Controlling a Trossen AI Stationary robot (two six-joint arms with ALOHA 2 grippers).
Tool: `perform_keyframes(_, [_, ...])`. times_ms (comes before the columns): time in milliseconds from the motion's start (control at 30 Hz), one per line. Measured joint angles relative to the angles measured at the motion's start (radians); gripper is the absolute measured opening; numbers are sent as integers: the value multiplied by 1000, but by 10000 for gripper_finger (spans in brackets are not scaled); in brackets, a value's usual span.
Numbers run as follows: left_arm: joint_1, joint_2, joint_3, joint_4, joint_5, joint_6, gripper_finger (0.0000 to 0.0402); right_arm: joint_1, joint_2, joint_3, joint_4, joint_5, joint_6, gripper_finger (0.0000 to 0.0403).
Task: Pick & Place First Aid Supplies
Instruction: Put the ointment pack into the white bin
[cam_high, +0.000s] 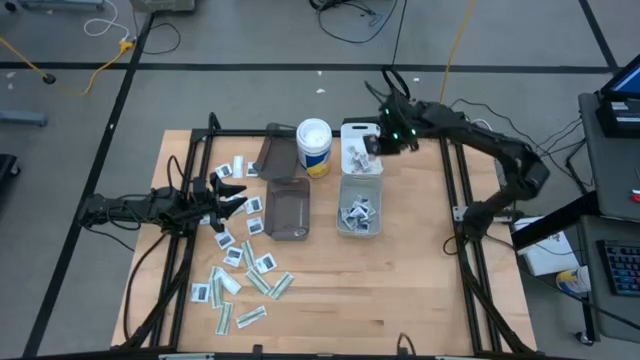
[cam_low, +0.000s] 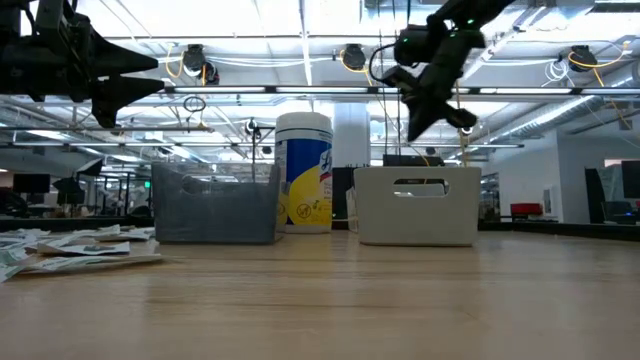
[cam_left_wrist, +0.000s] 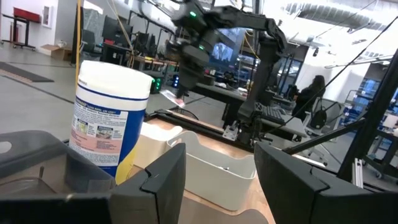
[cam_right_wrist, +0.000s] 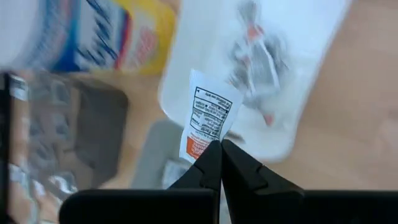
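Wooden table (cam_high: 400, 290) under bright workshop lights, and the action is up at the far side. The right gripper (cam_right_wrist: 221, 149) hangs in the air above the clear bin (cam_high: 360, 205), its fingers pinched tight on one white packet (cam_right_wrist: 208, 121) with dark and orange print. Below it that bin already holds a small heap of packets. Next to it sits the smoky bin (cam_high: 287, 208), with a white wipes canister (cam_high: 314, 146) with a blue and yellow label just behind. Over on the left side, the left gripper (cam_high: 232, 195) hovers with fingers spread apart, nothing between them, right above the scattered supplies (cam_high: 240, 270), white squares and pale green strips lying flat across the near-left part of the table.
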Motion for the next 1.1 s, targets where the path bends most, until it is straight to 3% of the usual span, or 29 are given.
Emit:
perform_keyframes(400, [0,0,0,0,0,0,196,-112,218,274,-45,-30,-61,0])
perform_keyframes(1100, [0,0,0,0,0,0,196,-98,377,70,154,-23,-123,0])
